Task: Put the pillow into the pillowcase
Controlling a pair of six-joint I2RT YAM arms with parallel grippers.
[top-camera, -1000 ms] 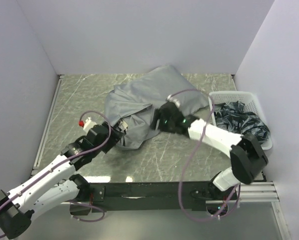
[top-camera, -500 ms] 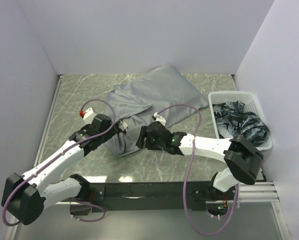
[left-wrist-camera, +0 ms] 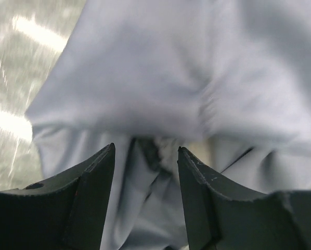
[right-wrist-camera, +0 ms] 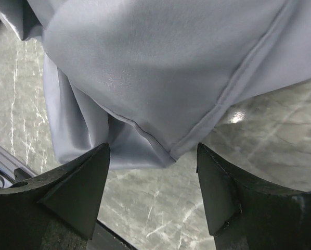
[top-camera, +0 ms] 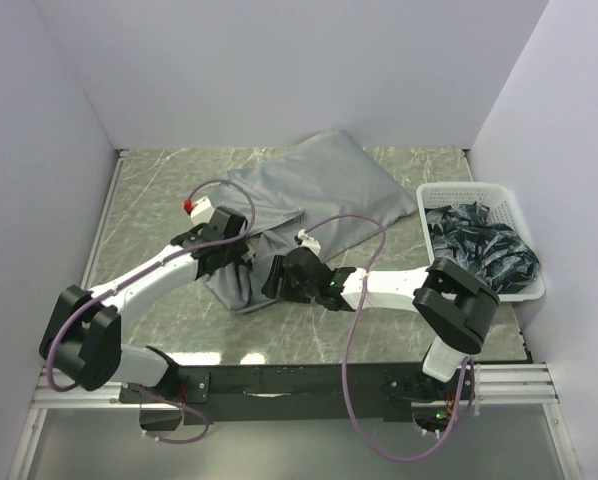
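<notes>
My left hand (left-wrist-camera: 145, 149) is about half open. Its two dark fingers sit either side of a soft fold at the near end of the pillowcase (top-camera: 319, 190). Smooth grey cloth fills the gap, but I see no finger pinching it. A small cream patch (left-wrist-camera: 199, 146) shows inside that fold, too blurred to say whether it is the pillow.

Just beside it, my right hand (right-wrist-camera: 153, 148) is spread wider. It frames a hemmed, stitched corner of the same cloth, which lies limp on the glossy, veined grey-green tabletop (top-camera: 159, 190).

Farther off, the sack broadens and lies plump and rounded, reaching toward the back wall.

Off to the right, well apart from both hands, stands a white latticed plastic basket (top-camera: 459, 188) holding dark, shiny crumpled material (top-camera: 479, 245).
</notes>
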